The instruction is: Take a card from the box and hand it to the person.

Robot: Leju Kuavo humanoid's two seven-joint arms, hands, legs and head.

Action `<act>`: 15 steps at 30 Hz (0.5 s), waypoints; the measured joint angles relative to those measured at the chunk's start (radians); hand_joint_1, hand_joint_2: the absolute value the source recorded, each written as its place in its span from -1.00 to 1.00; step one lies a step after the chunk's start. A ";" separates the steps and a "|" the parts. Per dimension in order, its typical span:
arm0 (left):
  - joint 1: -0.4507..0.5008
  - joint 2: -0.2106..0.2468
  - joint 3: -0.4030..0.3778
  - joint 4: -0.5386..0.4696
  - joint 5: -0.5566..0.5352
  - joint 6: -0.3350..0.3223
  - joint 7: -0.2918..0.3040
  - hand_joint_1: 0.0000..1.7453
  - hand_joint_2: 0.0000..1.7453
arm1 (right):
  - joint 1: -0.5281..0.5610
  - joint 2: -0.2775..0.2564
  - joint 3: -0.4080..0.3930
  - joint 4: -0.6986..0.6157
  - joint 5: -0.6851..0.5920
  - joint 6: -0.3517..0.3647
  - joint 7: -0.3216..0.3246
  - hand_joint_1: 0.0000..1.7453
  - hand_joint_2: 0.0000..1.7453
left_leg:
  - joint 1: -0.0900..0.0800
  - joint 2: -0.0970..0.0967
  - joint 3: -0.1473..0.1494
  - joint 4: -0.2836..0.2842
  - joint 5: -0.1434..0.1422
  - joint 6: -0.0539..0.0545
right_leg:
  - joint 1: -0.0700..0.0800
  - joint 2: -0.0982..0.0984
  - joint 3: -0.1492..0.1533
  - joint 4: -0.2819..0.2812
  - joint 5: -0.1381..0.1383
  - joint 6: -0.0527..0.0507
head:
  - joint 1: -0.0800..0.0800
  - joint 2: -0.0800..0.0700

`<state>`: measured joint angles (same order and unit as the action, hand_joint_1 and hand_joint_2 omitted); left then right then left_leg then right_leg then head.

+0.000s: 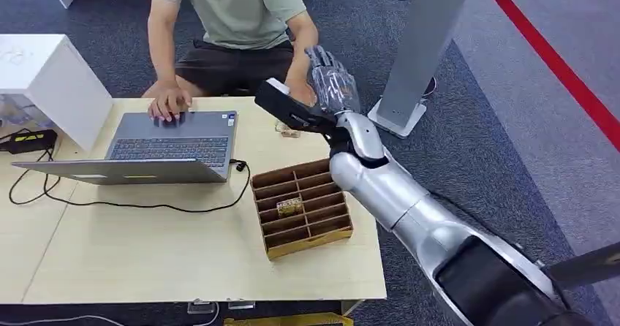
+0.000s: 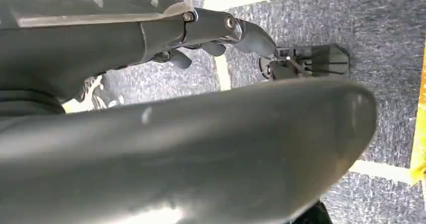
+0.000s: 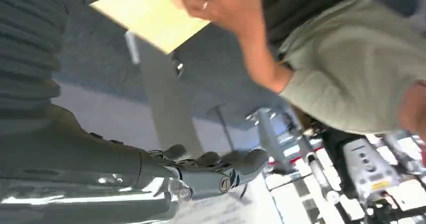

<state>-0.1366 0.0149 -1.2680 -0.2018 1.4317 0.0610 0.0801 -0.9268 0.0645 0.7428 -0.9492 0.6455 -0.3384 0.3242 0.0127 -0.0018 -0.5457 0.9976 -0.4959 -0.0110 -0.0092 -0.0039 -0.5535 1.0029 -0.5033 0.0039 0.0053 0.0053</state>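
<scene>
The brown cardboard box (image 1: 301,209) with slotted compartments stands near the table's right front edge, and a small card (image 1: 289,207) lies in one middle slot. My right hand (image 1: 333,81) is stretched out past the table's far right corner, fingers spread upward and nothing in them. In the right wrist view this hand (image 3: 211,171) is likewise empty. The person's hand (image 1: 300,94) hovers just left of it, seen close in the wrist view (image 3: 221,3). A small pale item (image 1: 287,129) lies on the table under that hand. My left hand (image 2: 216,33) hangs over the carpet, holding nothing.
An open grey laptop (image 1: 172,147) sits at the table's middle left, with the person's other hand (image 1: 169,107) on it. A black cable (image 1: 146,206) loops across the table (image 1: 146,260). A white box (image 1: 51,77) stands far left, and a grey pillar (image 1: 420,48) on the floor right.
</scene>
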 joint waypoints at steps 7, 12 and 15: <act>0.025 0.009 0.002 0.000 0.043 0.009 -0.016 -1.00 -1.00 | 0.243 -0.147 -0.076 -0.431 -0.097 0.012 0.008 -1.00 1.00 | 0.000 -0.001 0.001 0.000 -0.001 0.001 | 0.000 -0.001 0.002 -0.002 0.000 0.000 | -0.001 0.000; 0.028 0.015 0.006 0.000 0.067 0.016 -0.022 -1.00 -1.00 | 0.553 -0.224 -0.143 -0.623 -0.409 0.016 -0.271 -1.00 1.00 | 0.000 -0.001 0.001 0.000 -0.002 0.001 | 0.000 -0.001 0.002 -0.003 -0.001 0.001 | 0.001 0.000; 0.028 0.019 0.010 0.000 0.071 0.022 -0.029 -1.00 -1.00 | 0.728 -0.242 -0.175 -0.658 -0.581 0.037 -0.469 -1.00 1.00 | 0.000 -0.001 0.000 -0.001 -0.003 0.001 | 0.000 -0.001 0.002 -0.003 -0.002 0.001 | -0.002 0.000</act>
<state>-0.1084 0.0340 -1.2581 -0.2018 1.5026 0.0827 0.0511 -0.1989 -0.1770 0.5681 -1.6071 0.0650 -0.3014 -0.1448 0.0130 -0.0024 -0.5459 0.9969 -0.4986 -0.0104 -0.0089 -0.0047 -0.5520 0.9999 -0.5051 0.0049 0.0038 0.0053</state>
